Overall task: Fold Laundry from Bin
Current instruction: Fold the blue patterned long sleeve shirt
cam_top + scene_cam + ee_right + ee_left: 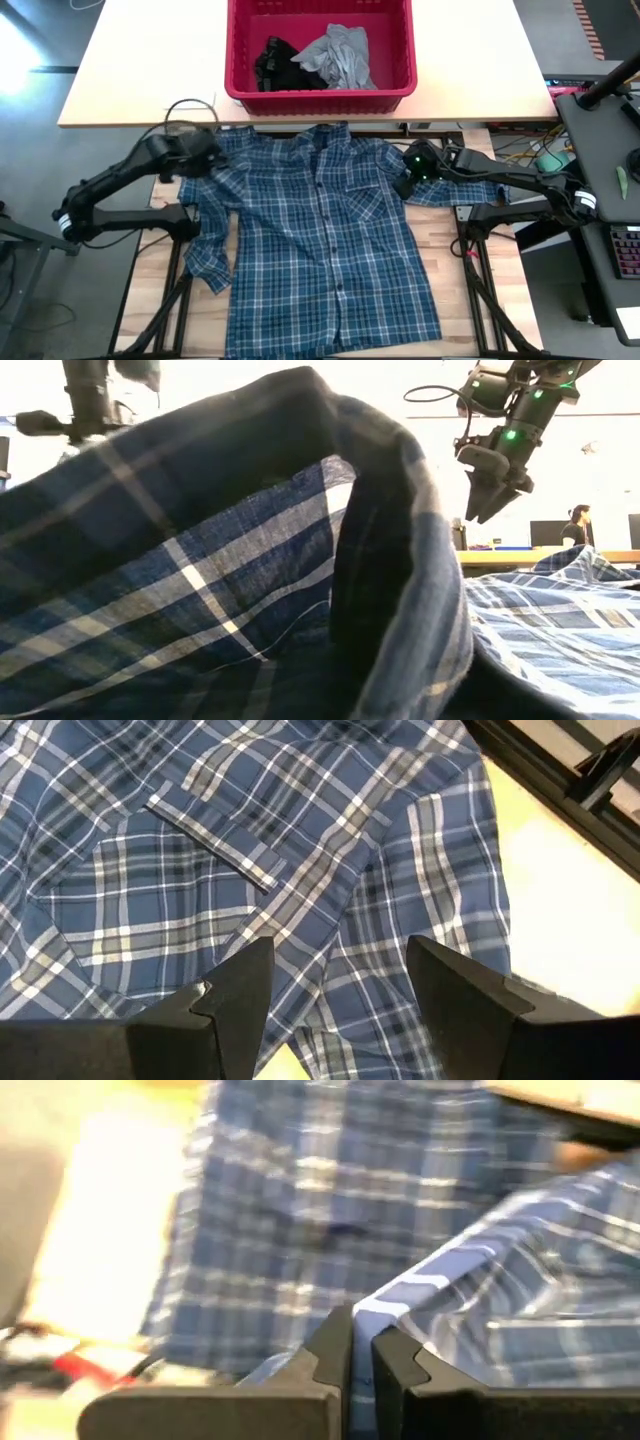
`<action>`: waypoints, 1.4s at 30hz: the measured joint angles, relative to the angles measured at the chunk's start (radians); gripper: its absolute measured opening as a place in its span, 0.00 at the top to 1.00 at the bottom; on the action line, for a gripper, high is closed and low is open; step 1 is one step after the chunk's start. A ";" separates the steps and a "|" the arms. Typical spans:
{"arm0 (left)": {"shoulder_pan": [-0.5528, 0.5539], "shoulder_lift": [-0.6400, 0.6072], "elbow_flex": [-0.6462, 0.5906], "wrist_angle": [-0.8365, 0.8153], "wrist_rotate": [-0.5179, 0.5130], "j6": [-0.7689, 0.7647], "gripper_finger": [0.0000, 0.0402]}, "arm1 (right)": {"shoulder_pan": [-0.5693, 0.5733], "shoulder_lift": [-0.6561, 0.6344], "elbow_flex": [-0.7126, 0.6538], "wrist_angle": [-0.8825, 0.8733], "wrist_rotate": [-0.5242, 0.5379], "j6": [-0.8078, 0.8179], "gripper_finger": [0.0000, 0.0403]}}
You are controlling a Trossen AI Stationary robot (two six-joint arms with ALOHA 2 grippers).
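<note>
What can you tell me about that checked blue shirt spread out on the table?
The shirt is soft blue cloth with white checks, a button front, a collar and a chest pocket. It lies front up and buttoned on the wooden table, collar toward the red bin, one sleeve crumpled beside it. The left pincer is shut on a fold of it near one shoulder. The right pincer hangs open above the other shoulder.

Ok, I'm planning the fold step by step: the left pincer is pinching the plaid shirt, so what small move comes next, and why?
Probably finish spreading the plaid shirt with the left pincer, then open it to let go. The right pincer hangs open above the shoulder and sleeve, gripping nothing, while the left pincer is shut on a fold of cloth at the other shoulder. That shoulder likely needs straightening before folding.
</note>
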 joint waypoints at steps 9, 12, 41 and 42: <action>0.013 0.016 -0.221 0.077 0.018 -0.057 1.00 | 0.000 0.073 0.000 0.196 -0.036 -0.053 0.44; 0.017 0.059 -0.259 0.093 0.065 -0.018 0.99 | 0.000 0.146 -0.008 0.293 -0.060 -0.086 0.44; -0.327 0.275 0.002 0.933 -0.040 0.439 0.42 | 0.061 0.375 -0.300 0.385 0.021 -0.015 0.52; -0.336 0.309 0.002 0.941 -0.027 0.431 0.42 | 0.070 0.340 -0.303 0.326 0.014 -0.002 0.52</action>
